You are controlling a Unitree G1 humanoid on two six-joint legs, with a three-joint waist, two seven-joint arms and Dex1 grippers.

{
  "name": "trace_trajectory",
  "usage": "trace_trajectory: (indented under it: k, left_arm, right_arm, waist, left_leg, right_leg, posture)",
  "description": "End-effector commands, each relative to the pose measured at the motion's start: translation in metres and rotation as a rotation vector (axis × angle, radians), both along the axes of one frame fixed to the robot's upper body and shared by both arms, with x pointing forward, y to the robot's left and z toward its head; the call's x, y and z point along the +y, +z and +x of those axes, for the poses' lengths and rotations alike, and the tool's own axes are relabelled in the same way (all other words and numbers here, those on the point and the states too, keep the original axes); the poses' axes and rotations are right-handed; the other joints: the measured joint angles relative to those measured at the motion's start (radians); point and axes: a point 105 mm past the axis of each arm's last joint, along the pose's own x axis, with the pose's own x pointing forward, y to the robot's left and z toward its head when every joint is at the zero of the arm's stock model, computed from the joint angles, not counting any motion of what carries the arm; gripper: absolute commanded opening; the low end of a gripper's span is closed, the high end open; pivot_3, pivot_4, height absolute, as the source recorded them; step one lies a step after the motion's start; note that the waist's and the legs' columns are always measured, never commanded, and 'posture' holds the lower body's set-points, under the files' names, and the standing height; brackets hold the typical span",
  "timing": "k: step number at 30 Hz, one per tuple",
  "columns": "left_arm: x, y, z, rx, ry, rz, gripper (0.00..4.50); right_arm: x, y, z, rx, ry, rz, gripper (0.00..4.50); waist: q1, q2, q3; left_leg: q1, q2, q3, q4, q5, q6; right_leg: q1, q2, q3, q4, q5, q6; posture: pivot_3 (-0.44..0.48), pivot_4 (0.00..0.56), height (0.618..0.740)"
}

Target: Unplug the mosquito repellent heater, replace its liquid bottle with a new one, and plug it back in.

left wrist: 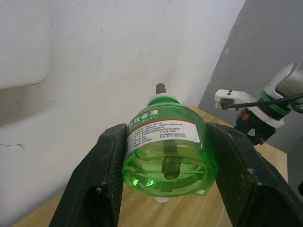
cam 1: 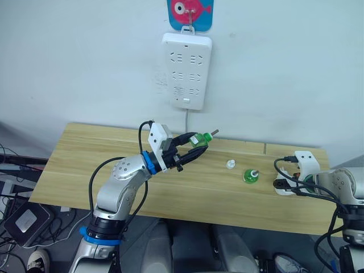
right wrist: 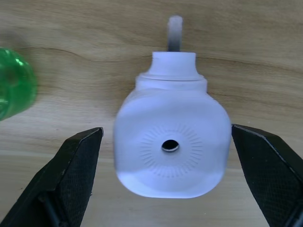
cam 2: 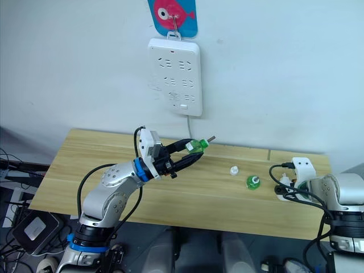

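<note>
Left gripper (cam 1: pixel 195 145) clamps green bottle (cam 1: pixel 198 139), wick out, raised left of heater (right wrist: pixel 169 148), ready for insertion. Right gripper (right wrist: pixel 165 177) spread open around heater on table (cam 1: pixel 85 165).

a light wooden table (cam 1: pixel 85 165) stands against a white wall (cam 1: pixel 284 68), with tangled cables (cam 1: pixel 17 219) on the floor.

White power strip (cam 1: pixel 186 70) hangs on wall below fish hook (cam 1: pixel 189 12); wooden table (cam 1: pixel 85 170).
</note>
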Motion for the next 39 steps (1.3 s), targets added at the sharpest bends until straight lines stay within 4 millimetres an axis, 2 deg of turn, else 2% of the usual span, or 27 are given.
trace_trajectory:
  k: [1,8,11,14,19,23,25,29,33,35,39]
  left_arm:
    - [-0.004,0.012,-0.005,-0.052,-0.025,-0.007,2.25]
    - [-0.004,0.012,-0.005,-0.053,-0.026,-0.004,2.25]
    - [-0.004,0.013,-0.005,-0.055,-0.025,-0.005,2.25]
    - [-0.004,0.013,-0.004,-0.056,-0.025,-0.005,2.25]
    - [-0.004,0.012,-0.005,-0.055,-0.025,-0.004,2.25]
    - [-0.004,0.013,-0.006,-0.052,-0.042,-0.007,2.25]
    - [-0.006,0.013,-0.011,-0.025,-0.088,-0.018,2.25]
    - [-0.010,0.013,-0.028,0.104,-0.275,-0.036,2.25]
    - [-0.015,0.022,-0.034,0.220,-0.409,-0.084,2.25]
    - [-0.019,0.030,-0.035,0.272,-0.458,-0.125,2.25]
    - [-0.024,0.040,-0.035,0.353,-0.521,-0.190,2.25]
  right_arm:
    - [-0.004,0.003,0.004,-0.028,-0.008,-0.004,4.48]
    - [-0.006,0.001,0.007,-0.042,-0.007,-0.005,4.48]
    - [-0.008,-0.001,0.007,-0.042,-0.006,-0.006,3.85]
    - [-0.010,-0.001,0.008,-0.049,-0.005,-0.005,2.94]
    - [-0.015,0.012,0.005,-0.061,-0.024,0.015,2.95]
    - [-0.029,0.034,0.006,-0.108,-0.010,-0.005,2.95]
    - [-0.023,0.050,0.006,-0.117,0.058,0.080,2.95]
    - [0.014,0.101,0.003,-0.202,0.286,0.474,2.95]
    - [0.031,0.153,0.002,-0.311,0.384,0.863,2.95]
    - [0.040,0.166,0.002,-0.330,0.435,0.967,2.95]
    - [0.060,0.181,-0.006,-0.303,0.540,1.079,2.95]
  waist:
    - [0.000,0.001,0.001]
    - [0.000,0.001,0.001]
    - [0.000,0.001,0.001]
    - [0.000,0.001,0.002]
    - [0.001,0.001,0.002]
    - [0.003,0.004,0.004]
    - [0.004,0.005,0.004]
    - [-0.003,0.005,0.005]
    - [-0.003,0.003,0.006]
    - [0.000,0.002,0.007]
    - [0.001,0.001,0.008]
  left_leg:
    - [0.000,0.000,0.000,0.000,0.000,0.000]
    - [0.000,0.000,0.000,0.000,0.000,0.000]
    - [0.000,0.000,0.000,0.000,0.000,0.000]
    - [0.000,0.000,0.000,0.000,0.000,0.000]
    - [0.000,0.000,0.000,0.000,0.000,0.000]
    - [0.000,0.000,0.000,0.000,0.000,0.000]
    - [0.000,-0.001,0.001,0.000,0.000,0.000]
    - [0.001,0.000,0.001,-0.001,0.000,0.000]
    - [0.000,0.000,0.000,-0.001,0.000,0.000]
    - [0.000,0.000,0.000,0.000,0.000,0.000]
    - [0.000,0.000,0.000,0.000,-0.001,0.001]
  right_leg:
    - [0.000,0.000,0.000,0.000,0.000,0.000]
    - [0.000,0.000,0.000,0.000,0.000,0.000]
    - [0.000,0.000,0.000,0.000,0.000,0.000]
    - [0.000,0.000,0.000,-0.001,0.000,0.000]
    - [0.001,0.000,0.000,-0.001,0.000,0.000]
    - [0.001,-0.001,0.000,-0.001,0.000,0.000]
    - [0.001,-0.001,0.000,-0.001,0.000,0.000]
    - [0.001,0.000,0.000,-0.001,0.000,0.000]
    - [0.001,0.000,0.000,-0.002,0.000,0.000]
    - [0.002,0.000,0.000,-0.002,0.000,0.000]
    - [0.002,0.000,-0.001,-0.004,0.000,-0.001]
  posture:
    - [-0.022,0.345,0.740]
    - [-0.019,0.343,0.740]
    - [-0.020,0.344,0.740]
    - [-0.020,0.343,0.740]
    - [-0.022,0.343,0.740]
    - [-0.022,0.343,0.740]
    - [-0.024,0.344,0.740]
    - [-0.039,0.342,0.740]
    - [-0.050,0.338,0.740]
    - [-0.061,0.334,0.740]
    - [-0.064,0.332,0.740]
